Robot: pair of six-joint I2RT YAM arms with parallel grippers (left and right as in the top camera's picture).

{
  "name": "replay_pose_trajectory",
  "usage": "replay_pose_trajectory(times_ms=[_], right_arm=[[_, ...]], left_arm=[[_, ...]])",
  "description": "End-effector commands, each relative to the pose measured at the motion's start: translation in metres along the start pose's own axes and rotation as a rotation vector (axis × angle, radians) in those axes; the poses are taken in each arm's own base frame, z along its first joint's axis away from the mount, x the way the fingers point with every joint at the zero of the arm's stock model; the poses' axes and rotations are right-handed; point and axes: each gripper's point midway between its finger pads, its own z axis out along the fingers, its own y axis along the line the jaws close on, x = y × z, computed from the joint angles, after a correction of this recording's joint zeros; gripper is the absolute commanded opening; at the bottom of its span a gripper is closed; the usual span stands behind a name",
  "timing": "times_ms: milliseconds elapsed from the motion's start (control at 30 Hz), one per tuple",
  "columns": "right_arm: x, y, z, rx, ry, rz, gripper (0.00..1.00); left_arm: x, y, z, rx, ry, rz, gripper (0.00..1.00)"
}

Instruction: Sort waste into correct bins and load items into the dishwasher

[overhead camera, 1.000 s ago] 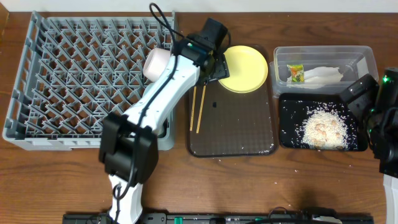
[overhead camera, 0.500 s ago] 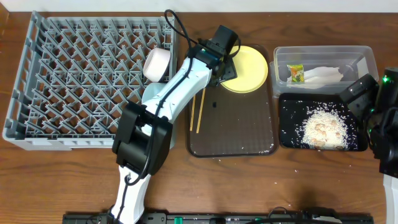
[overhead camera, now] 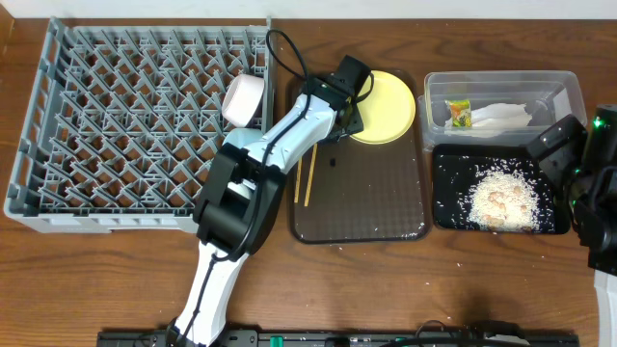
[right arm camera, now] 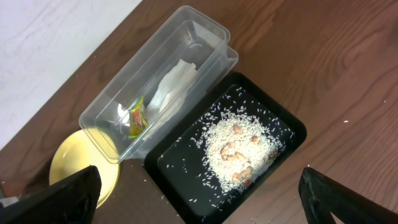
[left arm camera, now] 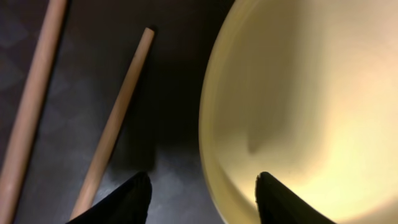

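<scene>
One yellow plate [overhead camera: 388, 108] and two chopsticks [overhead camera: 307, 178] lie on the brown tray [overhead camera: 366, 207]; left gripper [left arm camera: 205, 196] spread astride the plate's rim, right gripper [right arm camera: 202, 193] spread too. One white bowl [overhead camera: 243, 98] sits in the grey rack [overhead camera: 96, 125], on a wooden table [overhead camera: 96, 280]

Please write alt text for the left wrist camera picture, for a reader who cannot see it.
The left hand is open across the rim of a yellow plate, one dark fingertip over the plate, one over the dark tray. Two wooden chopsticks lie on the tray beside it.
</scene>
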Motion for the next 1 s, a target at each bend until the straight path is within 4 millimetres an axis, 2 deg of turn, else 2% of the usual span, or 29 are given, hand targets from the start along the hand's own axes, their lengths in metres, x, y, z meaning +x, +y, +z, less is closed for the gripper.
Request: replay_pose_trajectory(times_ms=[0, 233, 333, 367, 733, 967], right_arm=[[0.0, -0.003, 0.003, 0.018, -0.003, -0.011, 0.99], [0.0, -0.003, 0.003, 0.018, -0.003, -0.011, 0.99], [0.0, -0.003, 0.003, 0.018, -0.003, -0.011, 0.99], [0.0, -0.003, 0.003, 0.018, -0.003, -0.011, 0.99], [0.0, -0.003, 0.003, 0.018, -0.003, -0.011, 0.99], [0.0, -0.003, 0.003, 0.018, -0.003, -0.011, 0.99]], left_arm=[[0.001, 0.0, 0.007, -0.012, -0.008, -0.001, 0.49], [-0.005, 0.004, 0.007, -0.06, -0.062, 0.01, 0.23], [-0.003, 0.008, 0.01, -0.088, -0.079, 0.016, 0.19], [-0.003, 0.011, 0.011, -0.106, -0.091, 0.011, 0.15], [0.006, 0.021, 0.038, -0.145, -0.081, 0.019, 0.12], [0.008, 0.022, 0.04, -0.148, -0.075, 0.02, 0.08]])
